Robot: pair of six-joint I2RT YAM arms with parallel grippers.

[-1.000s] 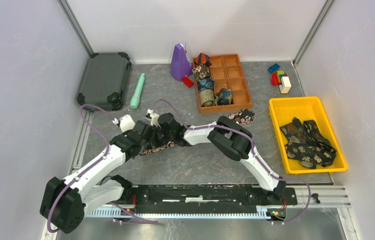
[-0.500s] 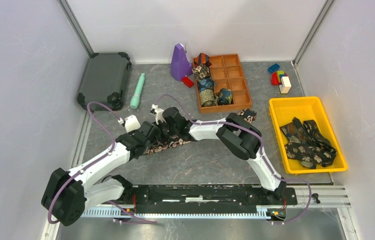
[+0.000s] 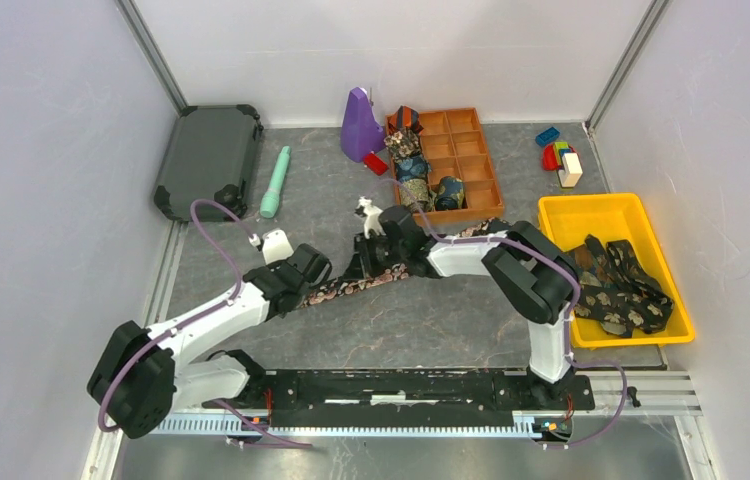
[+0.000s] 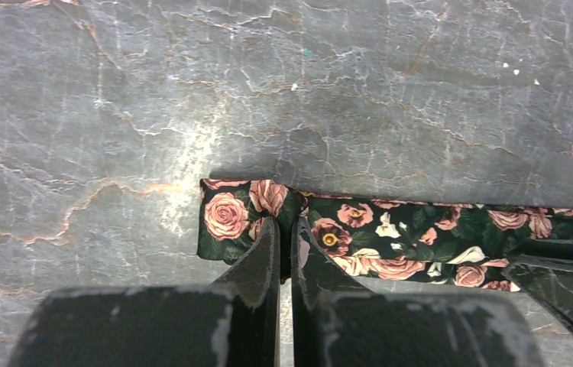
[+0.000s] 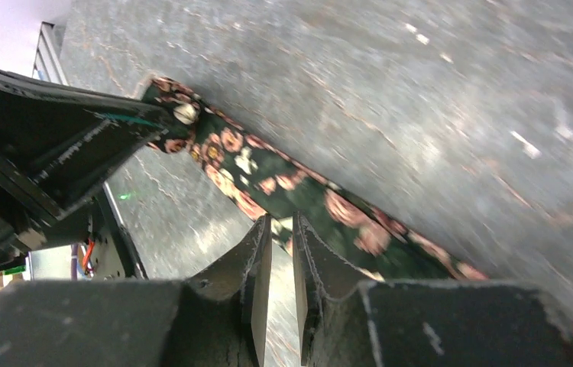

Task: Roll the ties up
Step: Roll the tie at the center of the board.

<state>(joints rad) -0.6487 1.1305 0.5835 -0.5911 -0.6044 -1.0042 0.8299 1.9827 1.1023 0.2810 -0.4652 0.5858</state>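
A dark tie with pink roses (image 3: 339, 287) lies as a flat strip across the table's middle. Its narrow end (image 4: 226, 218) is pinched by my left gripper (image 4: 285, 223), jaws shut on the fabric a little in from the tip. My right gripper (image 3: 365, 268) sits further along the same tie (image 5: 322, 200). Its jaws (image 5: 282, 220) stand nearly together, with the tie's near edge between the tips. Rolled ties (image 3: 413, 185) stand in the orange tray (image 3: 497, 192). More loose ties (image 3: 616, 285) lie piled in the yellow bin (image 3: 551, 215).
A purple object (image 3: 359, 125) and a red block stand left of the tray. A green cylinder (image 3: 275, 182) and a dark case (image 3: 209, 160) lie at the back left. Toy blocks (image 3: 559, 152) sit at the back right.
My right gripper has slid right along the tie, away from the left gripper, which it was next to. The left gripper has shifted slightly right, still holding the end.
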